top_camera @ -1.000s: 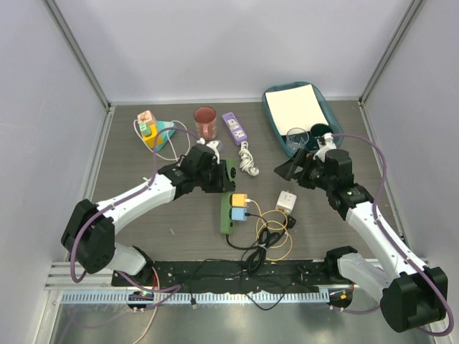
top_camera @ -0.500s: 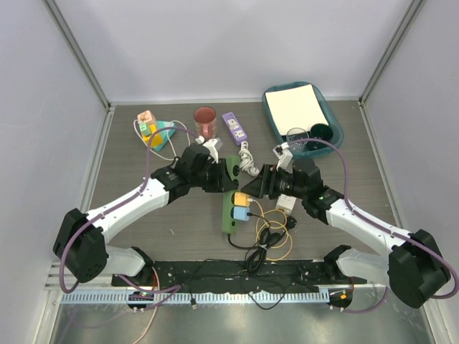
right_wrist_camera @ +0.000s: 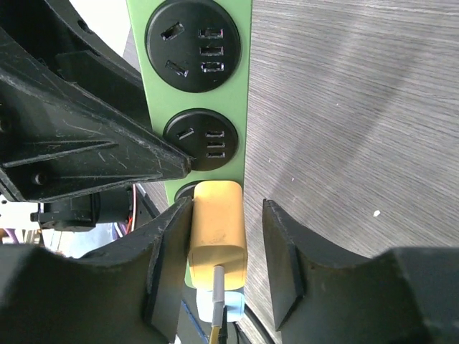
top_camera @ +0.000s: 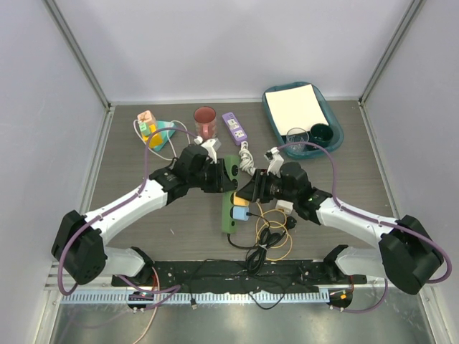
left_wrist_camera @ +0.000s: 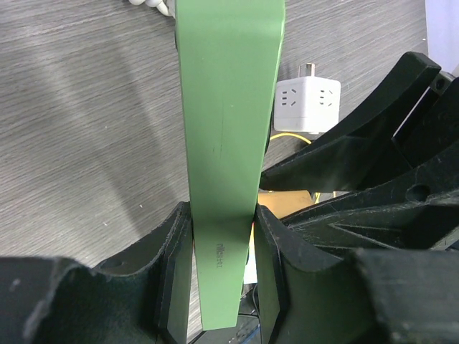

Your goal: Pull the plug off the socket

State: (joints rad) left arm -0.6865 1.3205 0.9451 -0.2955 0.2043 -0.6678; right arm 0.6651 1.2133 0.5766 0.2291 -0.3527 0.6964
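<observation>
Both look rigid: left end effector [left_wrist_camera: 221,222] clamps the socket [left_wrist_camera: 229,107], right end effector [right_wrist_camera: 226,213] straddles the yellow cube [right_wrist_camera: 217,247] part-open (this light, slick plug [right_wrist_camera: 217,309] probably wants its flat sides pinched).

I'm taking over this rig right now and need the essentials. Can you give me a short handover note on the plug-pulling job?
Left gripper: shut on the green power strip, clamping its long sides to brace it.
Right gripper: open. Its fingers straddle the yellow plug, one touching it and the other with a gap.
Pale-blue plug: seated in the strip right beside the yellow one, nearer the right wrist.
Done: strip braced.
Left: nothing is pulled yet. The right gripper probably needs to take the yellow plug, close on it, and pull it off.
</observation>
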